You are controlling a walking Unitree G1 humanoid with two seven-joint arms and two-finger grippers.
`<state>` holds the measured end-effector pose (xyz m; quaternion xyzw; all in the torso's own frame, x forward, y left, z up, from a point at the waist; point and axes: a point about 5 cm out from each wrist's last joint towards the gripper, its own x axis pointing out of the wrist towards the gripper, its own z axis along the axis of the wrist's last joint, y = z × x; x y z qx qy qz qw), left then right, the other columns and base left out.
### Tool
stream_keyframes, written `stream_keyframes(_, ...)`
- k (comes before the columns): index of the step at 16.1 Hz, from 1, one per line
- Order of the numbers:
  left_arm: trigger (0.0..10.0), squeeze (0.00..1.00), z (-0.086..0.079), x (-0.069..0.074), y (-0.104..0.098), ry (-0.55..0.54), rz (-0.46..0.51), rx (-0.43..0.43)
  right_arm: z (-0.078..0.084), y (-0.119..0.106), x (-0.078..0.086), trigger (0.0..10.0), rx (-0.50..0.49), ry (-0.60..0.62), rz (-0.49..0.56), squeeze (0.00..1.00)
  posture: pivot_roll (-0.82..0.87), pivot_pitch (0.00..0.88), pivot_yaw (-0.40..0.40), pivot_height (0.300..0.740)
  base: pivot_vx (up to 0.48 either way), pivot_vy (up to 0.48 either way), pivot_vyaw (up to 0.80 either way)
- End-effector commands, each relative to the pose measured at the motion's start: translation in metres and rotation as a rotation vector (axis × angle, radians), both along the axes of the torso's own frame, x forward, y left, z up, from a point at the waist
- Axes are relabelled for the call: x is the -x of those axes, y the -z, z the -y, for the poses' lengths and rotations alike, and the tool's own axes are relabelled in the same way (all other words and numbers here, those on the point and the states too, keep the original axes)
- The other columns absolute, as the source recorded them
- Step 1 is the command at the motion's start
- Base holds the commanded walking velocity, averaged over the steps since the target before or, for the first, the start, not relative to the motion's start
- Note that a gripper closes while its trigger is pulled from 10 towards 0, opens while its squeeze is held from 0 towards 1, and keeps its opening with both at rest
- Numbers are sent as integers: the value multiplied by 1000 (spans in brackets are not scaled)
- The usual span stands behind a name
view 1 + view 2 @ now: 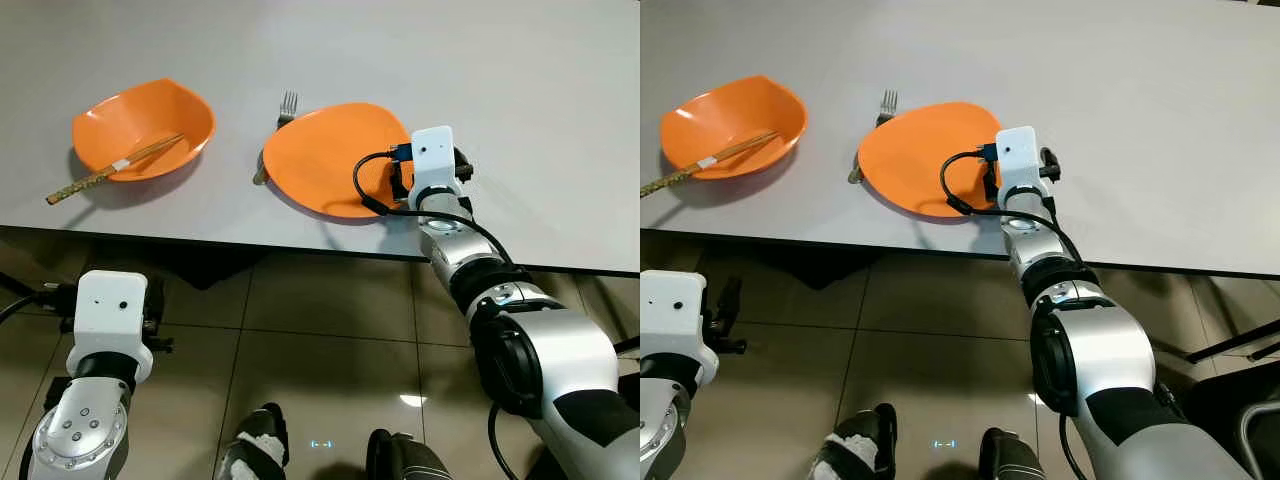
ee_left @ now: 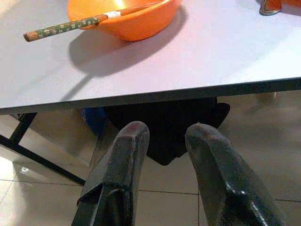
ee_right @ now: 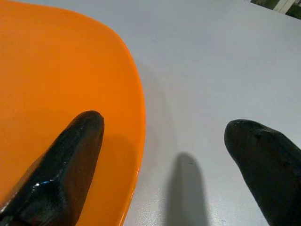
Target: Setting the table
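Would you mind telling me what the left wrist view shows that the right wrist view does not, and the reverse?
The left wrist view has the orange bowl with chopsticks resting in it, the table's near edge, the tiled floor beneath, and the left gripper open below the tabletop. The right wrist view has the orange plate, with the open right gripper straddling its rim. Both share the grey table.

Dining spot: laid table [image 1: 560,90], tiled floor [image 1: 330,330]

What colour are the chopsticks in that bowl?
The chopsticks have dark green patterned ends; the left wrist view shows it best.
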<state>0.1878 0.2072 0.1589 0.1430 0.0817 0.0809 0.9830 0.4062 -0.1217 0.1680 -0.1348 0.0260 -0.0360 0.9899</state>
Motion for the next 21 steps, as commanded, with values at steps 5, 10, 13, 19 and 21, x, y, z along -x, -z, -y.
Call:
stream_keyframes(5, 10000, 0, -2, 0, 1, -9, 0, -9, 3, -3, -1, 10000, 21, 38, 15, 0, 247, 231, 28, 740, 0, 0, 0)
stream_keyframes(10, 10000, 0, -1, -2, 1, -4, 4, -6, -3, -22, -6, 10000, -24, 23, 72, 0, 243, 229, 24, 740, 0, 0, 0)
stream_keyframes(13, 10000, 0, 1, -4, 2, -3, 7, -3, -6, -32, -8, 10000, -28, 14, 103, 0, 237, 228, 18, 740, 0, 0, 0)
stream_keyframes(19, 10000, 0, 1, -26, 2, 5, 44, 16, 14, -82, -16, 10000, -83, 25, 289, 0, 157, 167, 9, 740, 0, 0, 0)
stream_keyframes(21, 10000, 0, 4, -38, 3, 20, 60, 33, 35, -89, -15, 10000, -98, 61, 325, 0, 116, 141, 7, 740, 0, 0, 0)
